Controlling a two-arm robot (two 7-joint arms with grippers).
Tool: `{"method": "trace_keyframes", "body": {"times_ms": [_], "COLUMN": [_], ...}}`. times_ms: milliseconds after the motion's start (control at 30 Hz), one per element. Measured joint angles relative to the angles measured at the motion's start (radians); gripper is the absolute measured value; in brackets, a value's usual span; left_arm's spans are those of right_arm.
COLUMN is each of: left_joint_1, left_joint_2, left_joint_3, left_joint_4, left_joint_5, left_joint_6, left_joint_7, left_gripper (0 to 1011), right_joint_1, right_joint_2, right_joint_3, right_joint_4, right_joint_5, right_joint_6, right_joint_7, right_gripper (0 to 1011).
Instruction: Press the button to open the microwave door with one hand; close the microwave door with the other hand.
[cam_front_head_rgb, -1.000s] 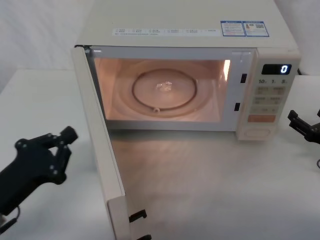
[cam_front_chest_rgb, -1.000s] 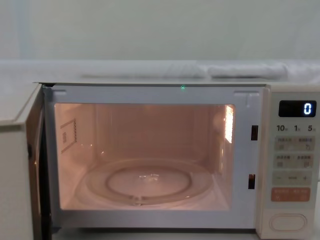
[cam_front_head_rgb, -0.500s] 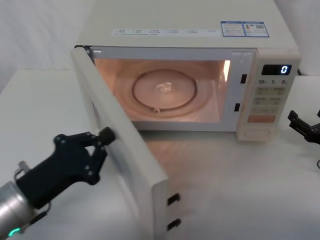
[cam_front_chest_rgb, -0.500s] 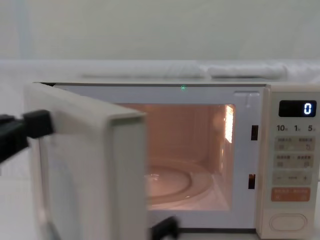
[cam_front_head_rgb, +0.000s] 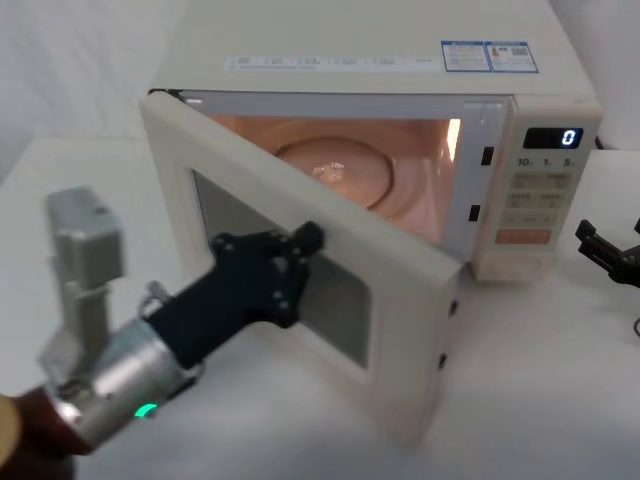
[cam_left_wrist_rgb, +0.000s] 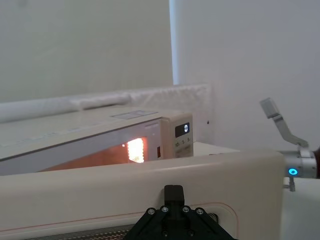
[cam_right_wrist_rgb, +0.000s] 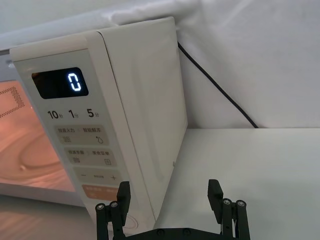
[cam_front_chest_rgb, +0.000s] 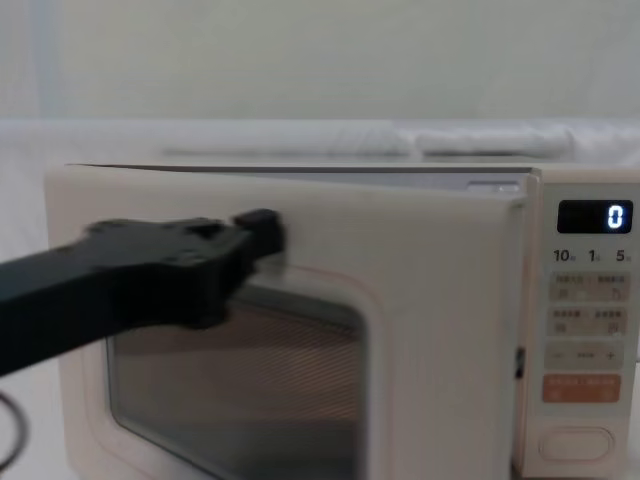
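The microwave door (cam_front_head_rgb: 400, 270) is seen partly swung in, hinged at the left, its free edge near the front right of the lit cavity. The left gripper (cam_front_head_rgb: 305, 240) is pressed tip-first against the door's outer face at the upper edge of the dark window; its fingers appear drawn together. The right gripper (cam_right_wrist_rgb: 170, 197) is parked to the right of the oven, beside the keypad, fingers spread wide and empty. The display (cam_right_wrist_rgb: 60, 83) reads "0", with "10", "1" and "5" printed beneath. The button (cam_front_head_rgb: 520, 267) lies at the panel's bottom.
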Motion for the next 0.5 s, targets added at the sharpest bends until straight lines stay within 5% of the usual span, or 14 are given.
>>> {"method": "trace_keyframes", "body": {"times_ms": [233, 500], "left_joint_1": [-0.079, -0.147], "left_joint_2": [-0.075, -0.128], "left_joint_3": [0.078, 0.141], "left_joint_4": [0.044, 0.068], "left_joint_5": [0.057, 0.106], "left_joint_6": [0.055, 0.099], "left_joint_7": [0.106, 0.148], "left_gripper": [0, 0], "right_joint_1": [0.0, 0.0], "right_joint_2": [0.0, 0.0], "right_joint_3": [0.0, 0.0], "right_joint_4": [0.0, 0.0], "right_joint_5": [0.0, 0.0], "right_joint_6": [0.0, 0.0], "right_joint_7": [0.0, 0.0], "right_gripper": [1003, 1003]}}
